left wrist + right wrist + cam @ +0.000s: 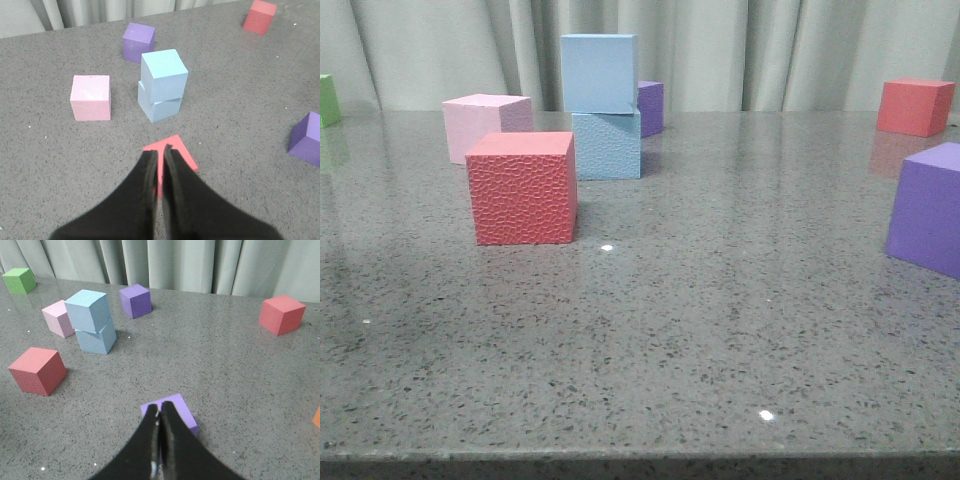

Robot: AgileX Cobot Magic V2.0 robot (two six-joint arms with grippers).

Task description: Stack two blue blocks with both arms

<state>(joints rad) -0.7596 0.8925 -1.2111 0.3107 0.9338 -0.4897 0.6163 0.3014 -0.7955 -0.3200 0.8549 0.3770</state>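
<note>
The blue blocks are stacked on the grey table (720, 330): the upper blue block (599, 72) sits slightly askew on the lower blue block (607, 145), just beside the pink cube (485, 124). Both wrist views show each gripper (left gripper (161, 162), right gripper (160, 416)) closed and empty; the front view shows neither. Only the right wrist view catches the green cube (19, 280) fully.

Right gripper (160, 416): black fingers pressed together, nothing between them, above a purple cube (172, 411). Blue blocks: upper blue block (88, 310) stacked, slightly askew, on lower blue block (97, 339). Pale pink cube (57, 318) just beside the stack. Also two red cubes (37, 370) (282, 313), a second purple cube (135, 300), green cube (19, 280). Grey speckled table (225, 370); curtain (175, 262) behind.
</note>
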